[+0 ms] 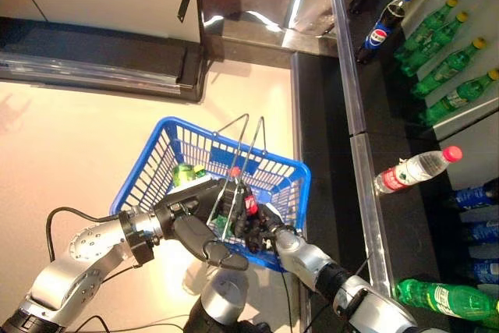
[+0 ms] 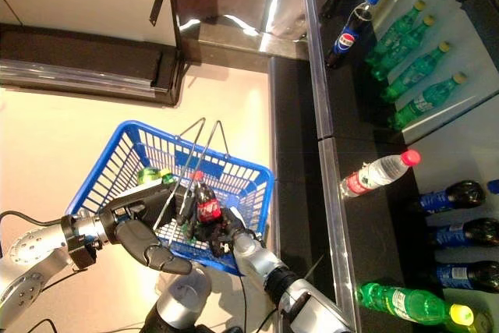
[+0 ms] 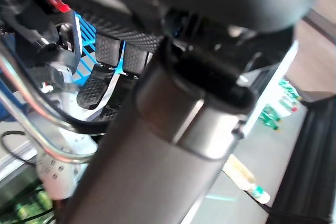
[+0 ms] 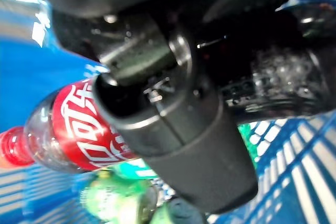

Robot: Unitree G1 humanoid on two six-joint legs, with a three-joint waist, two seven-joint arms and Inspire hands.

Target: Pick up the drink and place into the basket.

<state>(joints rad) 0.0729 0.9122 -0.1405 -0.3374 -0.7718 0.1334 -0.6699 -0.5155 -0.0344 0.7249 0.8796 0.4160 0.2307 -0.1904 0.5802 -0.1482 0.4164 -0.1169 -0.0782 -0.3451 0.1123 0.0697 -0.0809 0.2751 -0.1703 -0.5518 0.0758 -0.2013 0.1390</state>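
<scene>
My right hand (image 2: 226,233) is wrapped tight around the cola bottle (image 2: 204,204), right over the blue basket (image 2: 101,185). My left hand (image 1: 195,224) grips the basket's handles (image 1: 234,161). I just need to let go inside.

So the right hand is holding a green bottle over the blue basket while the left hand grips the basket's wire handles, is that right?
Not quite. The bottle in the right hand is a dark cola bottle with a red label and red cap, not green; the right wrist view shows it clearly. The rest holds: it hangs over the blue basket, and the left hand grips the wire handles.
</scene>
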